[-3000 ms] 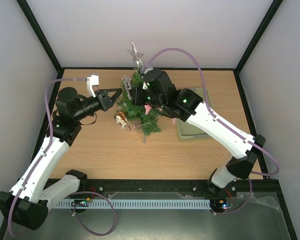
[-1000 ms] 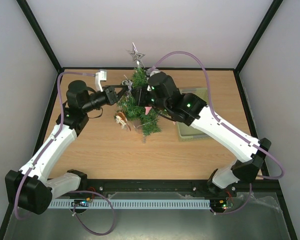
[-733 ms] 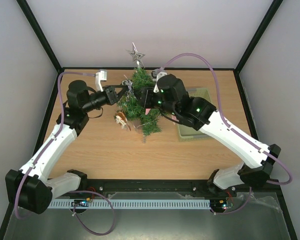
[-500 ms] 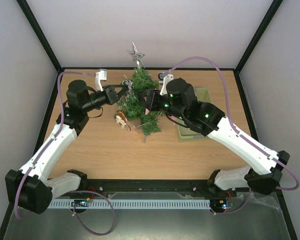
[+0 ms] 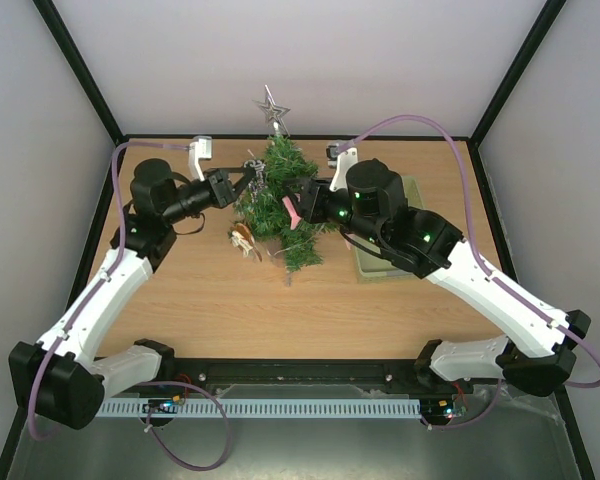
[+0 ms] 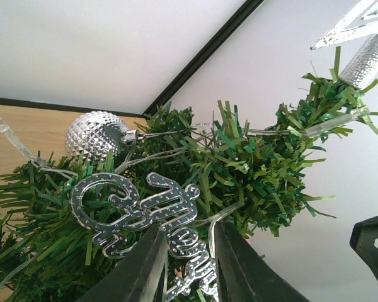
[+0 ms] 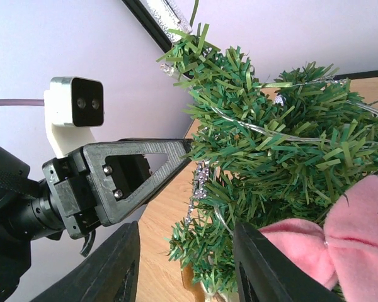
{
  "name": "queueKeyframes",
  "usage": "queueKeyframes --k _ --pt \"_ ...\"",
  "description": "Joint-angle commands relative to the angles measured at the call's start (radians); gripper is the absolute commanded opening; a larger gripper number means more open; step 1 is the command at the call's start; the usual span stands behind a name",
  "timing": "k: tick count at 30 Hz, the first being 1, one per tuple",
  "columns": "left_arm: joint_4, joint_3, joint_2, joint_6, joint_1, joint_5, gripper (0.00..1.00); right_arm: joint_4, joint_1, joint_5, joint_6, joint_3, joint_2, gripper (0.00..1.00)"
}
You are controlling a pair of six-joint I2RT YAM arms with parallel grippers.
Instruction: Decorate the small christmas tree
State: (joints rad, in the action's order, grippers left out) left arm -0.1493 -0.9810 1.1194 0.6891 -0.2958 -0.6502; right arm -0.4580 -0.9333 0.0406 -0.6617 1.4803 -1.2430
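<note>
Small christmas tree [image 5: 280, 195] stands upright; at its left the left tool [image 6: 186, 236] seemingly pinches a silver script ornament [image 6: 135, 214], and at its right the right tool [image 7: 186, 229] is spread.

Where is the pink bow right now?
In the top view, the pink bow hangs on the small christmas tree, on the side facing the right gripper, close by its fingertips.

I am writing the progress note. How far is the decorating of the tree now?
Done: the tree carries a star, a silver ball, a light string and a pink bow. In hand: the left gripper holds a silver script ornament against the branches; the right gripper is open beside the bow. Left: releasing that ornament; the basket is mostly hidden, so more may wait.
</note>
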Motion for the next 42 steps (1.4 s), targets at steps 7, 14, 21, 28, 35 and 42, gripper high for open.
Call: queueKeyframes --k 7,14,21,28,35,42 --pt "0.065 -0.096 -0.063 -0.017 0.005 0.036 0.37 -0.02 0.004 -0.05 0.07 -0.034 0.039 0.59" --pt "0.409 -0.286 -0.134 -0.191 0.007 0.175 0.93 -0.032 0.005 -0.235 0.071 -0.148 0.195 0.98" --pt "0.624 -0.339 -0.257 -0.268 0.008 0.306 1.0 -0.027 0.005 -0.348 0.001 -0.247 0.35 0.98" --pt "0.725 -0.262 -0.388 -0.275 0.003 0.388 1.0 -0.068 0.004 -0.506 -0.088 -0.366 0.52 0.98" --pt "0.801 -0.193 -0.493 -0.286 0.002 0.406 1.0 -0.11 0.004 -0.539 -0.106 -0.437 0.644 0.98" --pt "0.813 -0.107 -0.571 -0.273 0.003 0.402 1.0 -0.083 0.005 -0.537 -0.121 -0.486 0.724 0.98"
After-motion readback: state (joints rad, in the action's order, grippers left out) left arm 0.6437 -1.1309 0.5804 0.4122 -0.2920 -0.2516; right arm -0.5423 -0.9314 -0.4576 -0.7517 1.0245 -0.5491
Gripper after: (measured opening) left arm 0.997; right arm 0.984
